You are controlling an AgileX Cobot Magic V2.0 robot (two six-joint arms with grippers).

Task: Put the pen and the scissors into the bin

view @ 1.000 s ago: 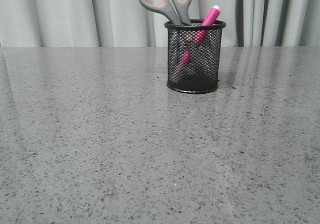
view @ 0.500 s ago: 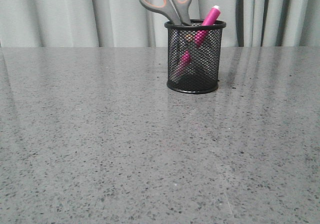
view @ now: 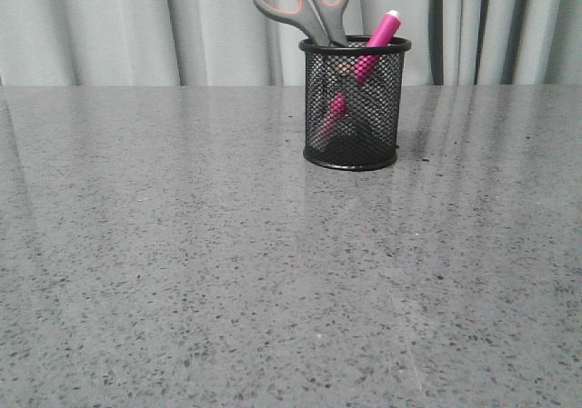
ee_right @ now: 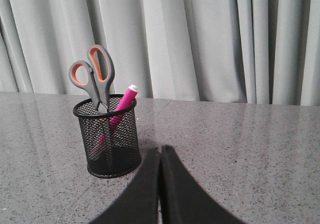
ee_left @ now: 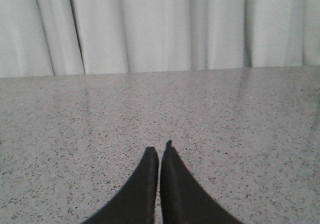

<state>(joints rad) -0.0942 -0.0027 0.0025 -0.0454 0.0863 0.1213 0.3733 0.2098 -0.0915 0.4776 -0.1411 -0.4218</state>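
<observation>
Presently, front view: one bin (view: 355, 104), black wire mesh, upright on the grey speckled table (view: 182, 272), toward its far edge and a little right of centre, before a pale pleated curtain (view: 109, 26). Inside it, one pair of scissors (view: 305, 4), blades down, grey handles with orange-lined loops rising above the rim on the bin's left side. Also inside, one pen (view: 364, 63), magenta, leaning so that its whitish capped end sticks out over the rim on the right while its lower end shows through the mesh near the bottom left. No arm or gripper appears in this view. Left wrist view: left gripper (ee_left: 159, 154), two dark fingers pressed together with only a thin seam between them, holding nothing, above bare table (ee_left: 250, 134); curtain (ee_left: 150, 29) behind. Right wrist view: right gripper (ee_right: 160, 151), fingers likewise pressed together and empty, low over the table (ee_right: 250, 149); the bin (ee_right: 109, 139) stands near the fingertips but apart from them, scissors (ee_right: 95, 77) and pen (ee_right: 120, 109) both projecting above its rim, curtain (ee_right: 210, 39) behind.
</observation>
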